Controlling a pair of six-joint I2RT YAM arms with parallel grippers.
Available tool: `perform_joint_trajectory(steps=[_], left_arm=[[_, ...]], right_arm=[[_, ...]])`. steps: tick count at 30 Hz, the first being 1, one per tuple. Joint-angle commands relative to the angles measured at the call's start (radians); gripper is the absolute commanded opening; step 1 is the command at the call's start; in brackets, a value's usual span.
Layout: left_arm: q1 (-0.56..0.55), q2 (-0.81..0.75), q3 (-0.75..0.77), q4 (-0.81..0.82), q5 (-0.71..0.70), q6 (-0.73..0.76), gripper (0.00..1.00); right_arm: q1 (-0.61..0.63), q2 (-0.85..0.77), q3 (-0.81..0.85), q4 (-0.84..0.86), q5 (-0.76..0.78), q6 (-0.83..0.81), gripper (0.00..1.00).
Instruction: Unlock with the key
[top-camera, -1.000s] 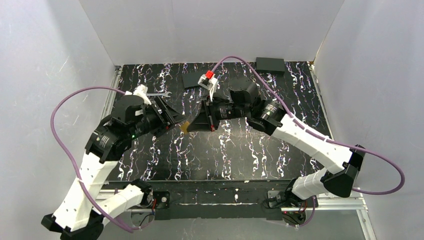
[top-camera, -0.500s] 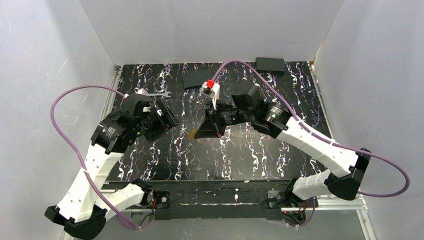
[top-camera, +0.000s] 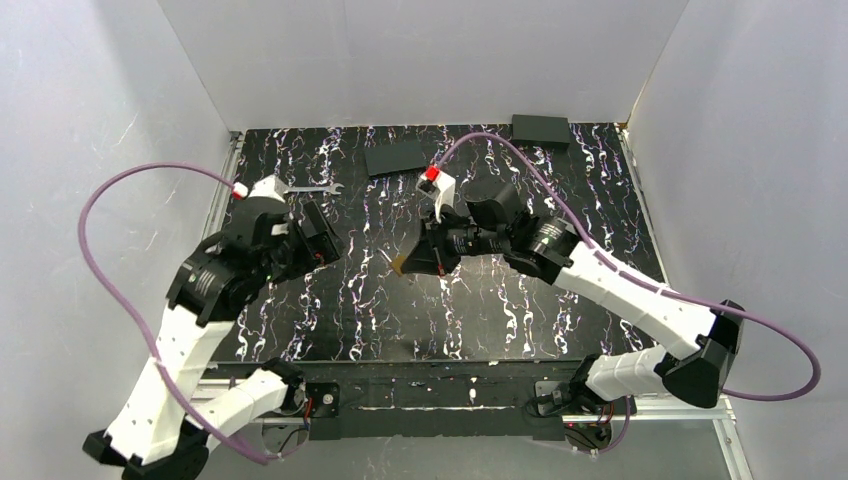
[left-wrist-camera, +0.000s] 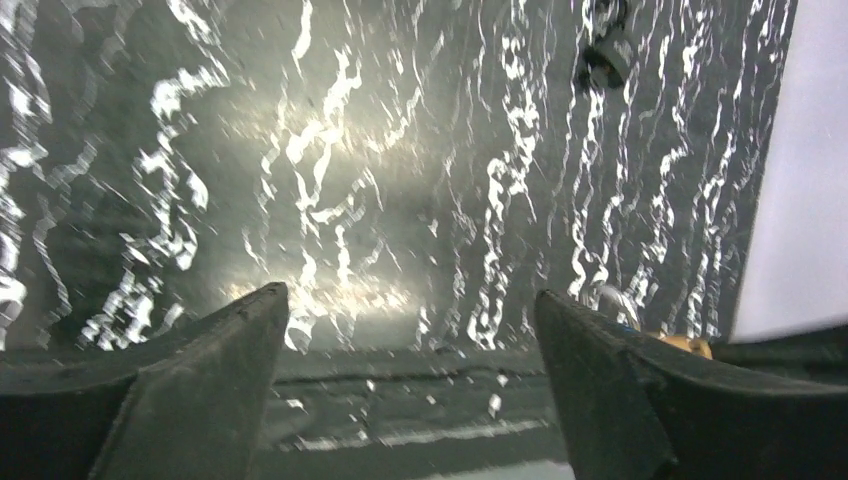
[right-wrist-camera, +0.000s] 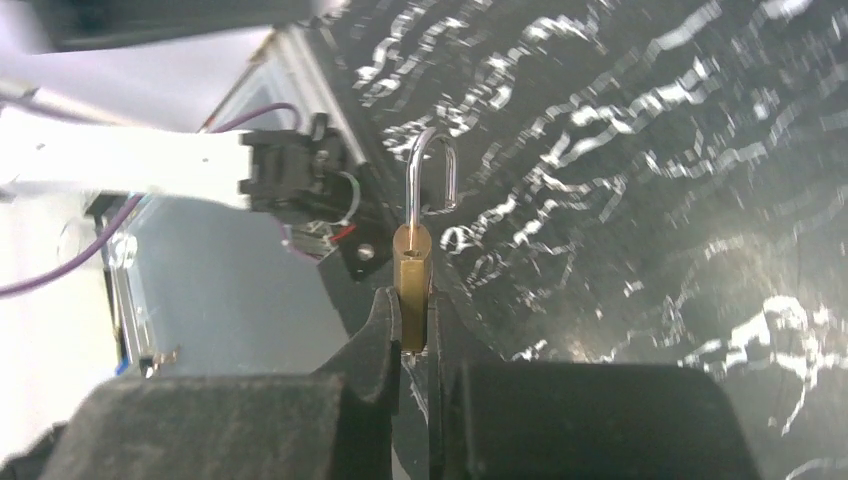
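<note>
While left gripper (left-wrist-camera: 410, 293) gapes, brass padlock (right-wrist-camera: 412, 272) clamped in right gripper (right-wrist-camera: 412, 302)

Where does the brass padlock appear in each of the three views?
Top view: padlock mid-table, at the right gripper's tip.
Left wrist: padlock is likely the gold bit near the lower right edge.
Right wrist: padlock centre, upright, clamped in the gripper.
Shared landmark: the black, white-veined table.

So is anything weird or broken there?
One thing: the brass padlock pinched in the right gripper has its silver loop free on one side, not reaching the body. It looks popped open, not broken. Nothing looks spilled.
</note>
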Motion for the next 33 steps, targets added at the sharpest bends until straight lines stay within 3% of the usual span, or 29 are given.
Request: perform_joint_trajectory(steps=[1, 9, 19, 33], left_arm=[[0.005, -0.129, -0.067, 0.033, -0.185, 0.191, 0.98], [0.005, -0.289, -0.308, 0.178, -0.22, 0.344, 0.98], [0.005, -0.409, -0.533, 0.319, -0.194, 0.395, 0.98], [0.005, -0.453, -0.572, 0.395, -0.14, 0.431, 0.98]], right_arm=[[-0.073, 0.003, -0.113, 0.153, 0.079, 0.147, 0.01], [-0.186, 0.099, -0.27, 0.364, 0.057, 0.332, 0.01], [-0.257, 0.377, -0.232, 0.527, -0.007, 0.397, 0.01], [-0.334, 0.67, -0.089, 0.57, -0.032, 0.373, 0.01]])
